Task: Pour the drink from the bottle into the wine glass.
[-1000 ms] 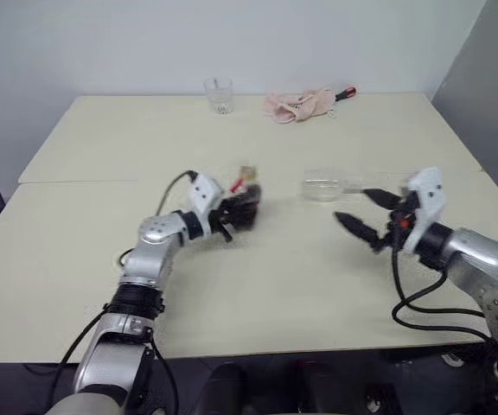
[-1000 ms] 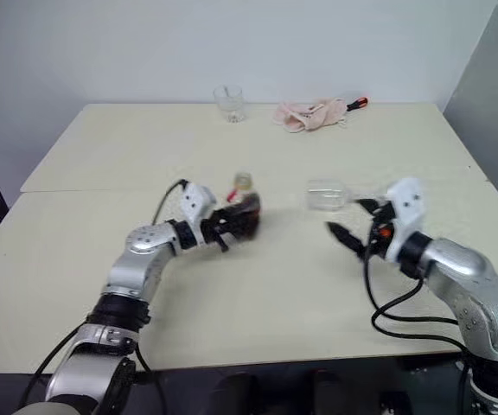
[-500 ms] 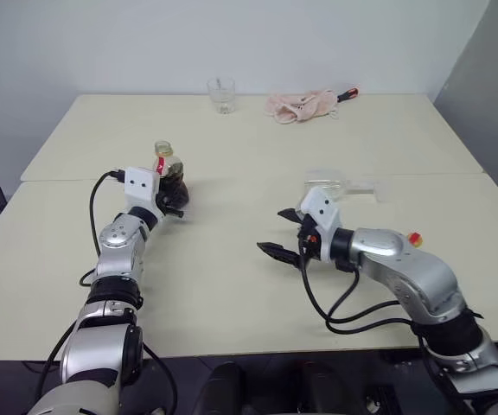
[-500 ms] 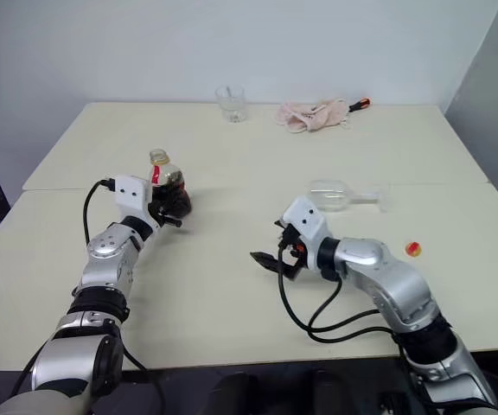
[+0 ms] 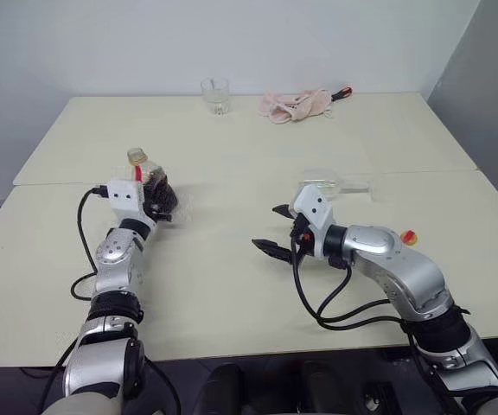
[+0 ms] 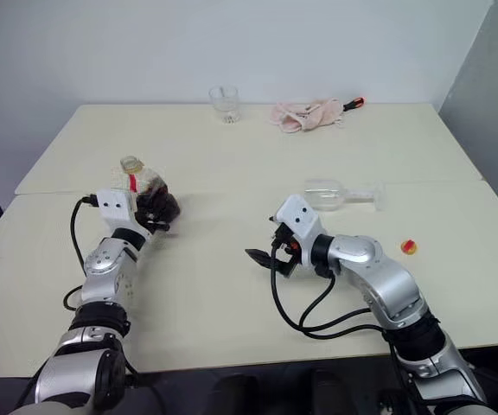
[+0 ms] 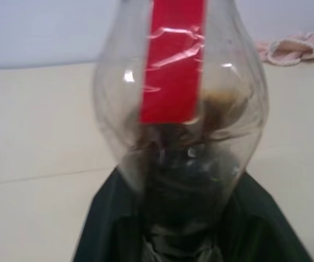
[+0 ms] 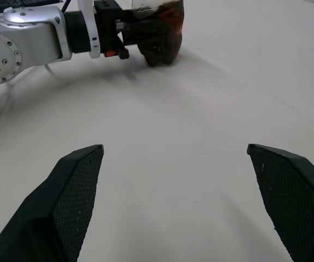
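Left eye view: we judge the pour not yet done, for the wine glass (image 5: 324,184) lies on its side, empty, mid-surface (image 5: 232,285). Our left claw (image 5: 158,203) hugs the bottle (image 5: 151,186), standing upright at left with the drink (image 7: 189,180) low inside. Our right claw (image 5: 275,232) spreads wide, empty, near the glass.

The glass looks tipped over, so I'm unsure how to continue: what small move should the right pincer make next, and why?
Probably reach the open, empty right pincer toward the clear stemmed wine glass. The glass lies on its side on the beige table just beyond that pincer, so it likely needs standing up before the squat clear plastic bottle of dark drink can pour.
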